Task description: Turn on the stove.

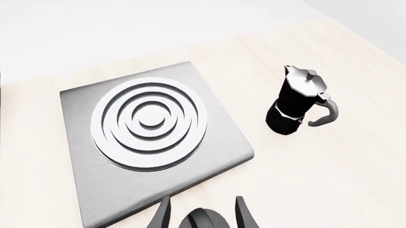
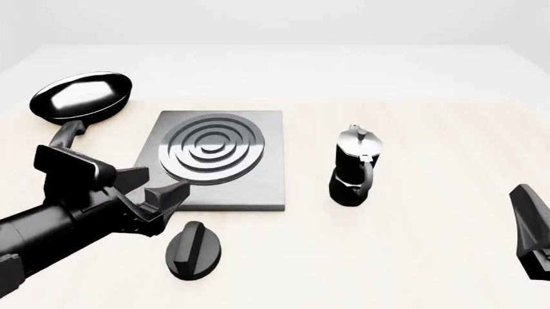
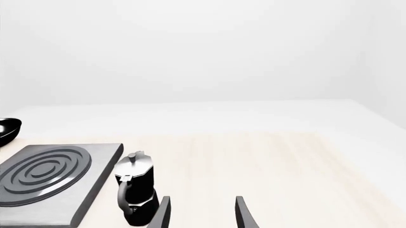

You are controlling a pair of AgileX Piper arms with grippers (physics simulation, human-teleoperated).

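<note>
The stove [image 2: 268, 183] is a flat grey square slab with one ringed burner, left of the table's middle. In front of it lies the black round knob [image 2: 193, 250] with a raised ridge. My left gripper [image 2: 159, 185] is open and hangs above and just left of the knob, near the stove's front left corner. In the left wrist view the knob [image 1: 203, 221] shows low between the open fingers [image 1: 163, 214], with the stove [image 1: 82, 156] beyond. My right gripper [image 2: 531, 228] sits at the far right edge, and the right wrist view shows this gripper [image 3: 201, 202] open and holding nothing.
A black moka pot [image 2: 354, 168] with a silver lid stands right of the stove, also visible as the pot [image 1: 295, 102] and the pot [image 3: 136, 190] in the wrist views. A black frying pan [image 2: 82, 96] lies at the back left, handle toward me.
</note>
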